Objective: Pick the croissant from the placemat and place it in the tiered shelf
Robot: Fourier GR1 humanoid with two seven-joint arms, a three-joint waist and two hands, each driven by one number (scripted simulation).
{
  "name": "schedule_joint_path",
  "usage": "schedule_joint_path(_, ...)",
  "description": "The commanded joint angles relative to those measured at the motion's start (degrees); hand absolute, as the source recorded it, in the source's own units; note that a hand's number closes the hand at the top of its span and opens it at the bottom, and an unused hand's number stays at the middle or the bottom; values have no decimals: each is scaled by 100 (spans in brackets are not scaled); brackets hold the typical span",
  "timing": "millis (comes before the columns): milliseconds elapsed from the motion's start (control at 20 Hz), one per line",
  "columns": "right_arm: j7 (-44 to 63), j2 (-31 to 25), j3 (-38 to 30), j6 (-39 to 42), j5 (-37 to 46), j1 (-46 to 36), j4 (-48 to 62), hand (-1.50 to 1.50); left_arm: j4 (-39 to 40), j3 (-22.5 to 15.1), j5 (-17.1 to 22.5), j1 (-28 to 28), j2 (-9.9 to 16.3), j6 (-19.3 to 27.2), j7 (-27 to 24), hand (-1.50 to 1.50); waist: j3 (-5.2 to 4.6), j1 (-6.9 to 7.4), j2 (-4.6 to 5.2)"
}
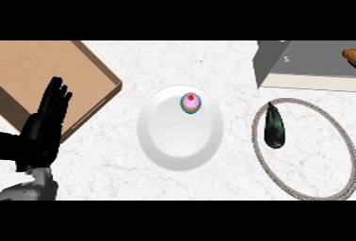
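Head view, looking down on a pale marbled table point(111, 179). Left hand point(43, 126) shows at the view's left edge, w/ fingers straight and pointing up, holding nothing, resting over the corner of a brown cardboard-coloured board point(42, 70) that lies at an angle at upper left. Right hand isn't visible anywhere.

Centre: white plate point(179, 141), w/ a small cupcake point(190, 103) (pink top, red dot, teal wrapper) sitting near its upper rim.

Right: round placemat point(306, 186) w/ a braided grey border, partly cut off by the right edge. On its left part lies a dark, elongated item, looks like an eggplant point(274, 128), just inside the border.

Upper right: grey tiered shelf point(306, 61), a flat grey level w/ a pale front edge, close above the placemat. The croissant point(350, 57) is on that shelf level at the far right edge of view, only partly visible, well apart from the placemat and from the left hand.
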Motion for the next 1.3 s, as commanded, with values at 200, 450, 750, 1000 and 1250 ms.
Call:
schedule_joint_path(200,-1266,-292,-68,-1139,137,-912,2321,150,284,115,-17,-259,-39,15,99,0,-17,18,27)
schedule_joint_path(450,-2114,-269,-1,-1831,217,-1278,3662,150,70,-24,-133,-176,-121,19,111,0,-16,38,30)
schedule_joint_path(750,-2232,-282,-414,-2365,3,-1685,4552,150,-58,9,-49,21,-56,-128,142,0,-11,120,54)
schedule_joint_path(1000,-2551,-403,-437,-2084,-174,-1910,5295,-150,80,51,-83,-191,-115,-44,107,0,-12,99,61)
schedule_joint_path(1250,-2994,-488,-521,-1980,-321,-1993,5673,-150,154,-45,-148,-40,-199,-60,-15,0,-11,114,69)
